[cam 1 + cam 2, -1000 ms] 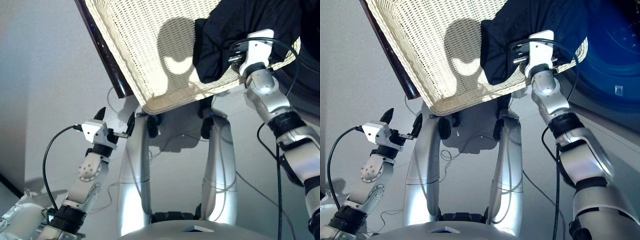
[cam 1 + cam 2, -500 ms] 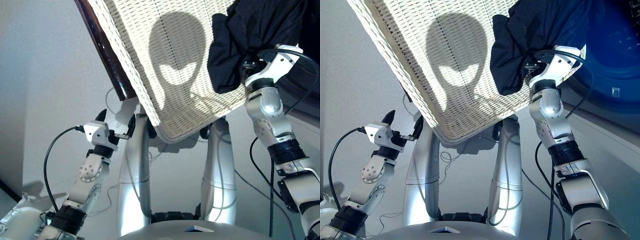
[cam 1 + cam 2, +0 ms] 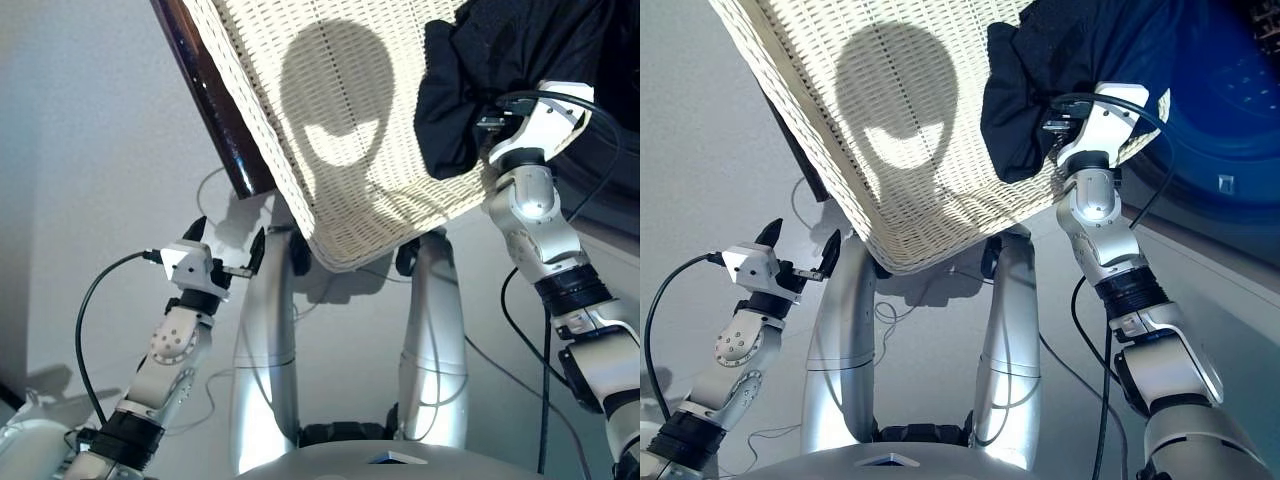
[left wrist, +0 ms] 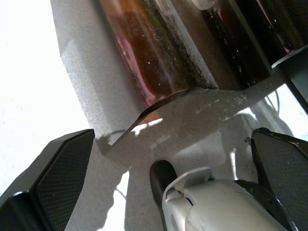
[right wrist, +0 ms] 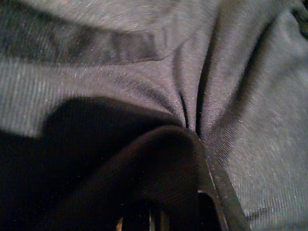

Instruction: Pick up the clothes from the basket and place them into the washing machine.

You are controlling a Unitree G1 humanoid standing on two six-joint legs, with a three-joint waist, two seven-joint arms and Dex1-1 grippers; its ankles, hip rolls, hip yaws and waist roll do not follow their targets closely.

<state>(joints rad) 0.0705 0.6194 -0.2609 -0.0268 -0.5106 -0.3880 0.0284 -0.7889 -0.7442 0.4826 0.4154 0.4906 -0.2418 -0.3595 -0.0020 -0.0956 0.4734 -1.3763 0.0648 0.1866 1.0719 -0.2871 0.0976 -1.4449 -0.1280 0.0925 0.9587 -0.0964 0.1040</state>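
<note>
Right gripper (image 3: 497, 118) has pushed deeper into the black garment (image 3: 500, 60) at the basket's (image 3: 330, 120) 3 o'clock edge, jaws buried in cloth so grip state unclear, likely mid-grasp; left gripper (image 3: 226, 247) idles low at 8 o'clock, jaws open, empty.

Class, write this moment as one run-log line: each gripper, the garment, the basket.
left gripper: open, empty | right gripper: in black garment | basket: holds garment, otherwise bare weave
</note>
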